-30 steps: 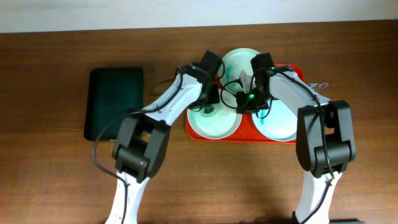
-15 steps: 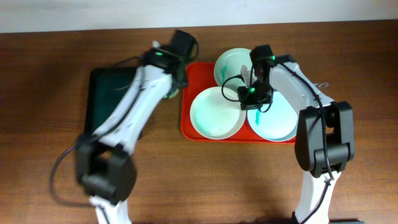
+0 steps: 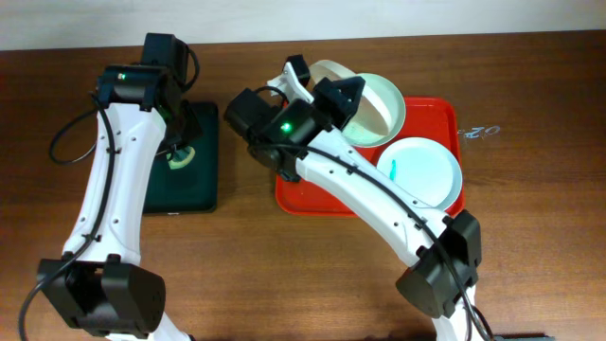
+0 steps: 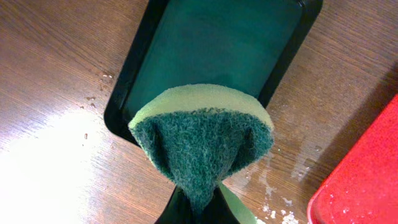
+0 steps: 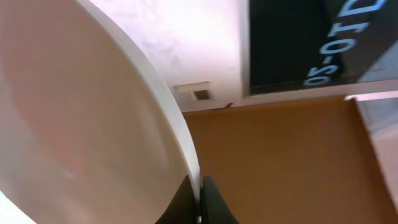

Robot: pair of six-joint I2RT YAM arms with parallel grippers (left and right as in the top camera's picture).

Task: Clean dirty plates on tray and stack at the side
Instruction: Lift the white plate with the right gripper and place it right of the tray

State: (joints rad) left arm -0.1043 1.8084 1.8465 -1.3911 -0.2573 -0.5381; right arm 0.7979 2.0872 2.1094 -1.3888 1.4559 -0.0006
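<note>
While right gripper (image 5: 199,198) pinches thin rim, jaws nearly closed, plate (image 3: 377,106) hangs tilted over back of red tray (image 3: 312,194). Second plate (image 3: 421,170), teal smear, flat on tray's right side. Left gripper (image 4: 198,202) clamps folded sponge (image 4: 202,140) over black tray (image 4: 224,43), well apart. Risk: edge-only pinch, plate pivots or slips, drops onto tray or tabletop (image 3: 530,246).

Soft, even light from above fills the overhead view; the arms cast only faint, diffuse shadows on the brown table (image 3: 530,237), and the detail is sharp right out to the edges. In the left wrist view a white glare washes out the wood grain at 8 o'clock, while the green sponge (image 4: 202,146) is crisp. In the right wrist view the plate (image 5: 74,124), too close, is a pale pinkish blur at 9 o'clock, and the dark sign (image 5: 305,43) at 1 o'clock is soft.
</note>
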